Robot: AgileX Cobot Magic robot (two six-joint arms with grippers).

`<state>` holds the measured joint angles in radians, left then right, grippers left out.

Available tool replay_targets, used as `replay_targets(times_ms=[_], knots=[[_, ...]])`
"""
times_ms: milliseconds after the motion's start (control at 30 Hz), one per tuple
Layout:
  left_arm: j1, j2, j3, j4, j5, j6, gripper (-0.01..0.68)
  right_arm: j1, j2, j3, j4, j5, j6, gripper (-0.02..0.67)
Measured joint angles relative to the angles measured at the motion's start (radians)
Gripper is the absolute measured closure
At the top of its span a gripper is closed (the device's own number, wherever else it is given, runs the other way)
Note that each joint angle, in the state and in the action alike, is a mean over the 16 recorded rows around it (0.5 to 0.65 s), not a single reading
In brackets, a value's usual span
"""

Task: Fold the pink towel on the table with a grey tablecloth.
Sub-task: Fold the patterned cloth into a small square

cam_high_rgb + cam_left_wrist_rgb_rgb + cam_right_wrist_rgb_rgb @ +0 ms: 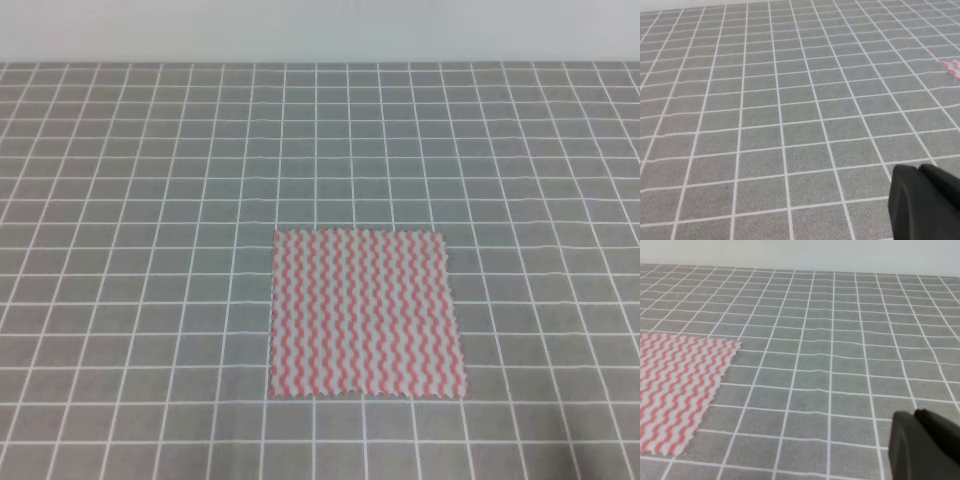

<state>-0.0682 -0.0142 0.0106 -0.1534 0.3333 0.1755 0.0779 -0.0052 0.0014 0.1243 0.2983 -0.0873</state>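
The exterior high view shows the whole pink towel (367, 313) and neither arm; only the wrist views show any part of the robot. The towel lies spread flat as a single layer on the tabletop (150, 200), which is covered by a grey cloth with a white grid. In that view it sits a little toward 4 o'clock from the middle, its edges roughly in line with the grid and its near edge finely serrated.

In the left wrist view the towel is reduced to a small pink-and-white corner (952, 67) at the frame's 3 o'clock edge. The rest of that view is bare gridded cloth, with the dark body of the left end effector (925, 202) filling the 5 o'clock corner. The towel corner lies well apart from it, up toward 1 o'clock. Only one blurred black mass shows, so I cannot tell whether its fingers are spread or pressed together.

The right wrist view shows far more of the towel (677, 387): one far corner and a broad striped area running off the frame at 9 o'clock. The right end effector (922, 445) is a dark shape at 5 o'clock, and the towel lies well apart from it toward 9 o'clock, with bare tabletop between. Its fingertips are in frame but blurred, so its state cannot be told either.
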Motion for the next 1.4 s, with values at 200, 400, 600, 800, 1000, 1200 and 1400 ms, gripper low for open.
replay_targets(times_ms=[200, 400, 600, 800, 1000, 1200, 1400], knots=[[0.0, -0.006, 0.004, 0.0, -0.004, 0.0, 0.677, 0.0, 0.0, 0.0, 0.0, 0.0, 0.0, 0.666], [0.0, -0.014, 0.011, 0.0, -0.007, 0.0, 0.677, 0.0, 0.0, 0.002, 0.0, 0.0, 0.0, 0.666], [0.0, -0.016, 0.013, 0.0, -0.018, 0.0, 0.677, 0.0, 0.0, 0.002, 0.0, 0.0, 0.0, 0.666], [0.0, -0.016, 0.013, -0.014, -0.044, -0.001, 0.677, 0.0, -0.002, 0.006, 0.002, -0.006, 0.0, 0.666], [0.0, -0.018, 0.013, -0.099, -0.092, -0.029, 0.676, 0.0, -0.002, 0.008, 0.046, -0.059, 0.0, 0.666], [0.0, -0.014, 0.011, -0.251, -0.158, -0.07, 0.676, 0.0, 0.0, 0.009, 0.19, -0.143, 0.0, 0.666], [0.0, -0.011, 0.008, -0.398, -0.221, -0.103, 0.676, 0.0, 0.0, 0.005, 0.426, -0.204, 0.0, 0.666]])
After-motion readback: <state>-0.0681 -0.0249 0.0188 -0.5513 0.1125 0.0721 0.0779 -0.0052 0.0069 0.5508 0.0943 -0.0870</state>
